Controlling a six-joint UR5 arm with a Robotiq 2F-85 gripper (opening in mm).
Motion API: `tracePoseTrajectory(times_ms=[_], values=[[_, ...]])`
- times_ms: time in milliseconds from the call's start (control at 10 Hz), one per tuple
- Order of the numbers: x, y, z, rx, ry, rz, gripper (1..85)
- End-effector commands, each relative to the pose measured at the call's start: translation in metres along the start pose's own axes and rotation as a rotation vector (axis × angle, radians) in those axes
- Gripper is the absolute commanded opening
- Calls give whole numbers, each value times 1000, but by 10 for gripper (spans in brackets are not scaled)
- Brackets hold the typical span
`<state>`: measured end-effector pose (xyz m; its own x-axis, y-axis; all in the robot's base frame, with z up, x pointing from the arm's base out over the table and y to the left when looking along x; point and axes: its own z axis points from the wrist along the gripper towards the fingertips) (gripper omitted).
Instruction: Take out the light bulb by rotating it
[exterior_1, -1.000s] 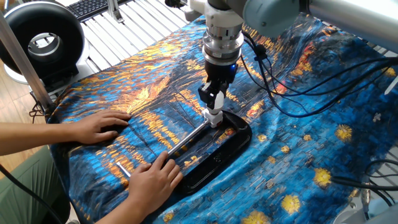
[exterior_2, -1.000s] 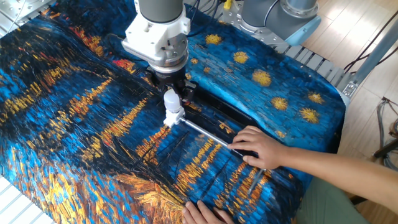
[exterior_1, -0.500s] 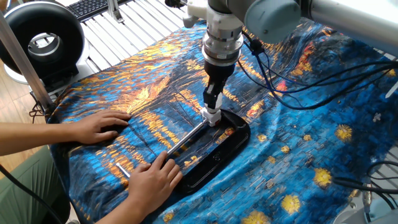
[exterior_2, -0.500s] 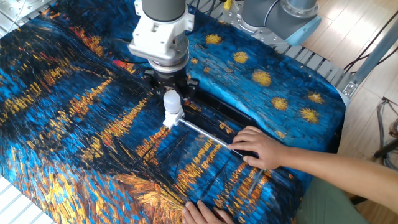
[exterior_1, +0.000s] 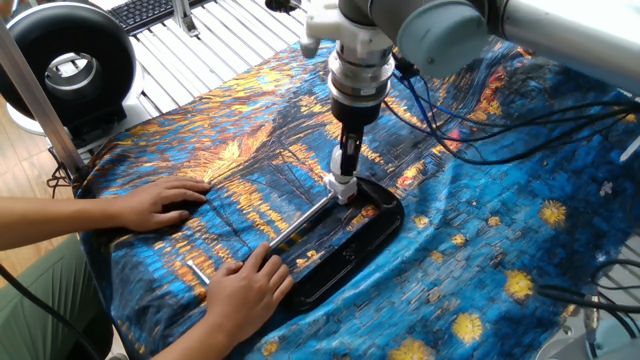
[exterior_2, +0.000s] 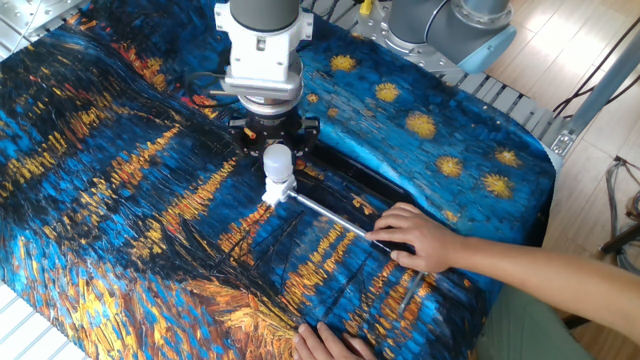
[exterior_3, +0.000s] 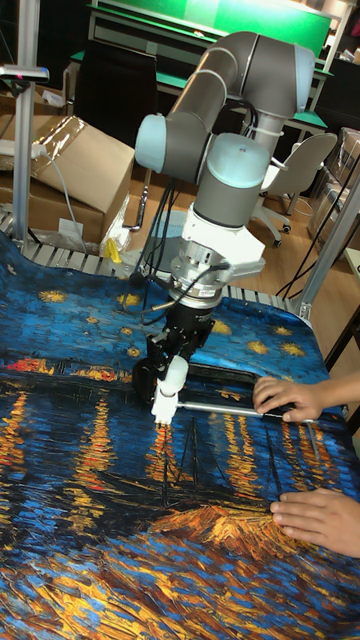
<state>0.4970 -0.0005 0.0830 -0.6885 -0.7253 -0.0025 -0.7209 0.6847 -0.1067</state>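
Observation:
The light bulb (exterior_2: 277, 160) is small, white and frosted. It stands upright in a white cube socket (exterior_2: 277, 191) at the end of a metal rod (exterior_2: 330, 214). My gripper (exterior_2: 277, 150) comes straight down from above and is shut on the light bulb, one black finger on each side. In one fixed view the gripper (exterior_1: 347, 160) hides most of the bulb, and only the socket (exterior_1: 343, 188) shows below it. In the tall fixed view the light bulb (exterior_3: 174, 374) and socket (exterior_3: 162, 408) show between the fingers.
A black open frame lies by the socket on the painted blue-and-orange cloth. One human hand (exterior_2: 412, 235) presses the rod down, and another hand (exterior_1: 152, 205) lies flat on the cloth. Cables (exterior_1: 500, 140) trail from the arm. A black ring light (exterior_1: 65, 62) stands at the far left.
The gripper's wrist has turned about its vertical axis while closed around the bulb. Socket, rod and hands stay where they were.

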Motion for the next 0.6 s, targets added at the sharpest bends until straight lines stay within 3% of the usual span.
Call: tracePoseTrajectory(times_ms=[0, 100, 200, 300, 400, 500], values=[[-3, -13, -1, 59, -1, -195, 187], [-6, -16, -3, 113, 12, -224, 107], [-10, -11, -4, 127, 17, -240, 93], [-18, -8, -4, 140, 11, -275, 183], [-20, -6, -4, 147, 17, -283, 200], [-29, 0, -2, 129, -12, -320, 337]])
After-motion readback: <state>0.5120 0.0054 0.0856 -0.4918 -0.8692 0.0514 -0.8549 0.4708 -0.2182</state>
